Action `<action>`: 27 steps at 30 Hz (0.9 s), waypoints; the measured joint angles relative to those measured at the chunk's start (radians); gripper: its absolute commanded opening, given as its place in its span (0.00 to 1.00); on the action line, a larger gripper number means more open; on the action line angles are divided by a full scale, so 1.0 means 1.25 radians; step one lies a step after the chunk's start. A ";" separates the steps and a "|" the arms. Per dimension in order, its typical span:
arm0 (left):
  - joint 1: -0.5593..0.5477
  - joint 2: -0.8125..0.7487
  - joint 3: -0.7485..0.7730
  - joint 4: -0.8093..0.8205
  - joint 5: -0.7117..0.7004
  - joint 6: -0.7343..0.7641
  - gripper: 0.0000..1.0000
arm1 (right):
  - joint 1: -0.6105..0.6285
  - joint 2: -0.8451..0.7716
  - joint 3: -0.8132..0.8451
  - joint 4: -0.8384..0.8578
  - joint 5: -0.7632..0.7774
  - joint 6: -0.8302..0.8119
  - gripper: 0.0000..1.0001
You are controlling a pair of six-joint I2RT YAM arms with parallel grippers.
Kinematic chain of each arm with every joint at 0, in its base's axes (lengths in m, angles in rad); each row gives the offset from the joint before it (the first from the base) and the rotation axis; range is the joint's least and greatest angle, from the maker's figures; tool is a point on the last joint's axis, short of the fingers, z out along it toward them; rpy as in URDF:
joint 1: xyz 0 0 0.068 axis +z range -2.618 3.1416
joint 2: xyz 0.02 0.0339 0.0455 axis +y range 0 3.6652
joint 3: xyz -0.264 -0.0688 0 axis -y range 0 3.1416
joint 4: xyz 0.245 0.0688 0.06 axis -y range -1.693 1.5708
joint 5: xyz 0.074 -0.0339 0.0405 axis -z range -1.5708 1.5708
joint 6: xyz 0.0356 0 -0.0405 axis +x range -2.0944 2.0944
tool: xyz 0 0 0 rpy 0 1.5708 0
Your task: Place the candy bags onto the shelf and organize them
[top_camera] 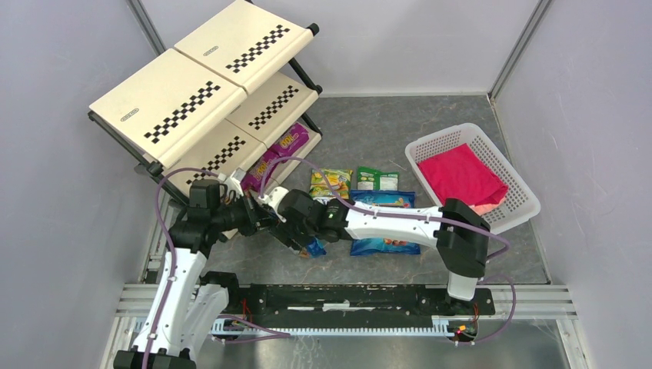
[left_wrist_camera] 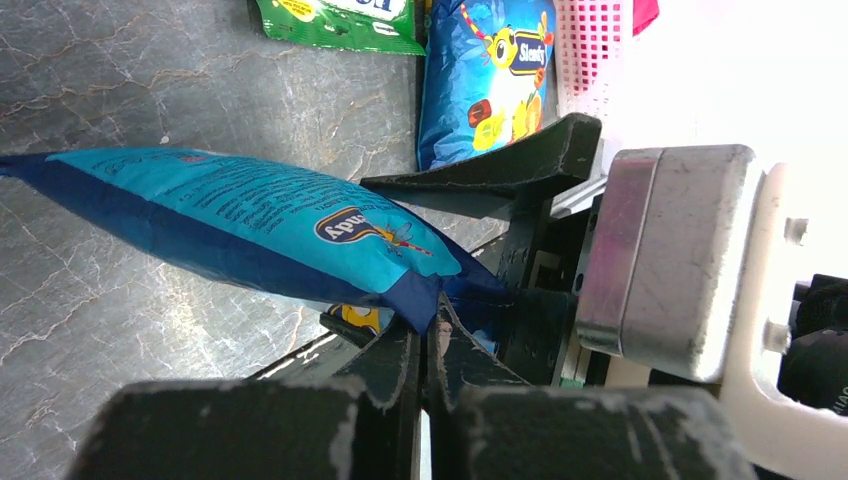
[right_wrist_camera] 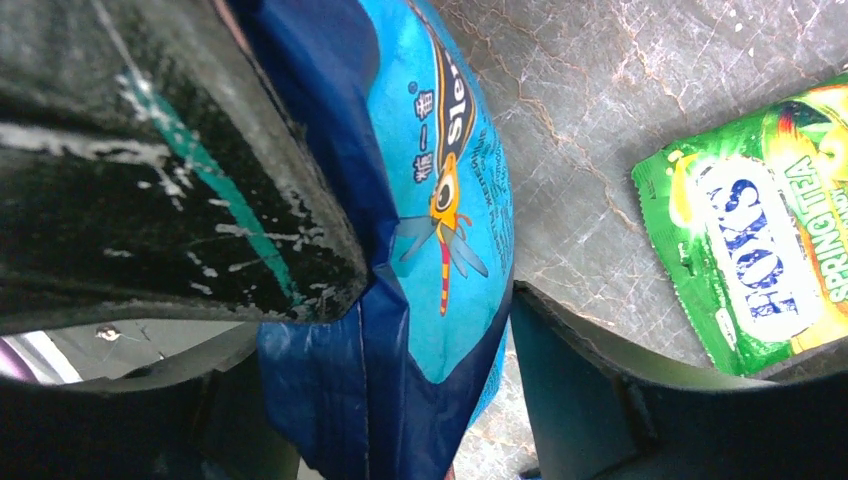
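Leftmost, the slanted three-tier shelf of cream panels with checkered stripes stands at the far left of the grey marbled worktop. A magenta-purple glossy candy pouch lies toward the back of its lowest tier, and a second purple pouch lies on the same tier nearer the front.

Just in front of that tier, the left end effector has its fingers pressed together on the dark seam at one end of a light-blue glossy plastic candy pouch. The pouch juts out sideways from the grip, off the shelf.

The right end effector meets it at the same spot. Its two fingers stand wide apart with this pouch between them, one finger lying against the pouch's face. Whether they actually squeeze it, I cannot tell.

Further right, three more pouches lie flat on the worktop. A yellow-green glossy pouch sits just beside a green glossy pouch. A blue fruit-print pouch is directly in front of them, partly covered by the right forearm.

At the far right, a white plastic lattice basket holds a pink-red folded cloth.
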 measured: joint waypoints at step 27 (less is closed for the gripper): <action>0.000 -0.087 0.117 -0.108 -0.101 0.041 0.69 | -0.195 -0.274 -0.455 0.385 -0.231 0.214 0.27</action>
